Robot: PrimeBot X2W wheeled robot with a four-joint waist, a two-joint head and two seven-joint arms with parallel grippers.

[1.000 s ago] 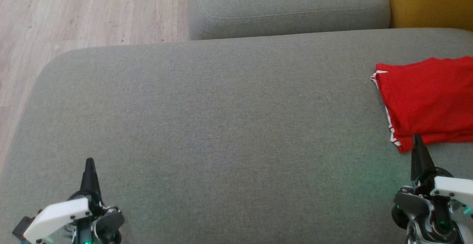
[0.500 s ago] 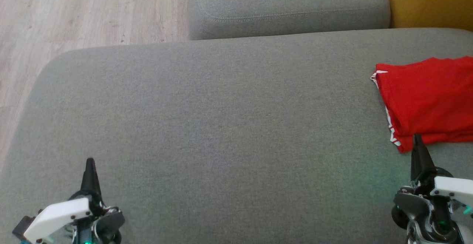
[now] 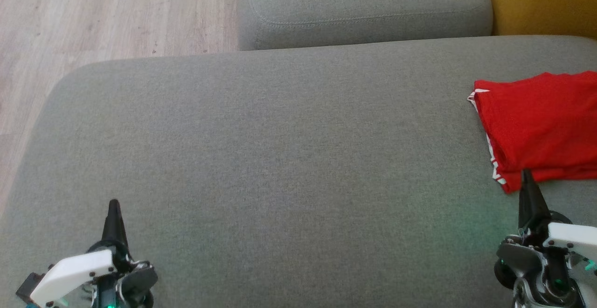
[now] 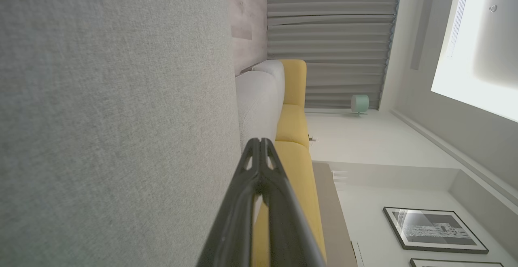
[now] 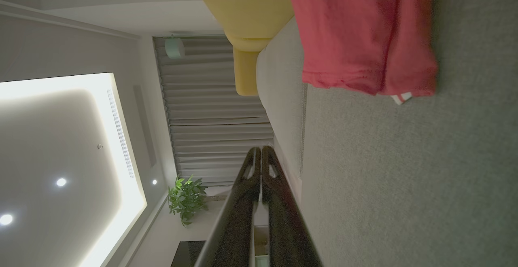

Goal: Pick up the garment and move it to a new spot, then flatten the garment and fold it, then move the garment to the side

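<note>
Right now I see the red garment [image 3: 541, 128] lying folded on the large grey seat cushion [image 3: 280, 158], far over on the robot's right side, partly cut off by the edge of the head view. Its white-striped trim shows along the edge that faces the middle of the cushion. It rests flat on the fabric and neither pincer holds it.

My right gripper [image 3: 527, 175] sits low at the right with its two dark fingers pressed together into one point and nothing between them. From the head view that point overlaps the garment's near corner, and I cannot tell whether it touches. In the right wrist view, the right gripper [image 5: 261, 149] shows the same closed tips, and the garment [image 5: 364, 36] lies further along the cushion, with bare grey fabric between them.

My left gripper [image 3: 113, 205] is low at the left over bare cushion, well apart from the garment, its fingers also pressed together and empty; its wrist view confirms the joined tips [image 4: 260, 141].

Beyond the cushion are a second grey cushion [image 3: 364, 9], a yellow cushion [image 3: 541, 0] and a wooden floor [image 3: 93, 14].
</note>
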